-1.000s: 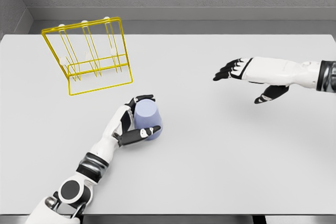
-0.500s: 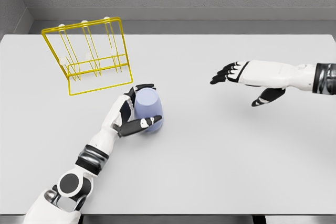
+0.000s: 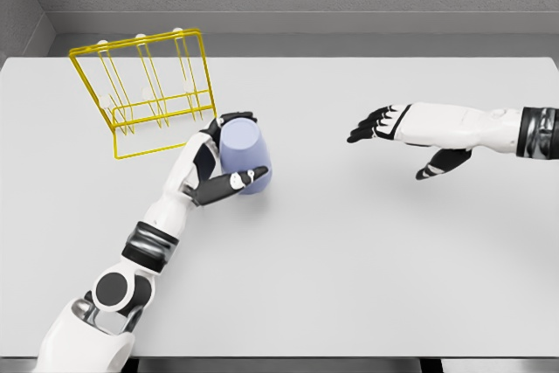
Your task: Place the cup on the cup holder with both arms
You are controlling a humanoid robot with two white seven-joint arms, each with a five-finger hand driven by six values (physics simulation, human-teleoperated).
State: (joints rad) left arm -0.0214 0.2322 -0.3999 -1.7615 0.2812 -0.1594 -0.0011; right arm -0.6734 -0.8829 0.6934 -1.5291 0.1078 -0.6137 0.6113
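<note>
A yellow wire cup holder (image 3: 148, 93) is seen toward the far left corner of the white bench (image 3: 349, 242), its pegs carrying nothing. Just beside its near right corner, a pale blue cup (image 3: 244, 156) is gripped by the left hand (image 3: 212, 172): the dark fingers (image 3: 236, 117) are curled over its far side and the thumb is pressed along its near side. Whether the cup is resting on the bench cannot be told. Toward the right edge, the right hand (image 3: 402, 133) is held above the bench, fingers spread and grasping nothing, well apart from the cup.
</note>
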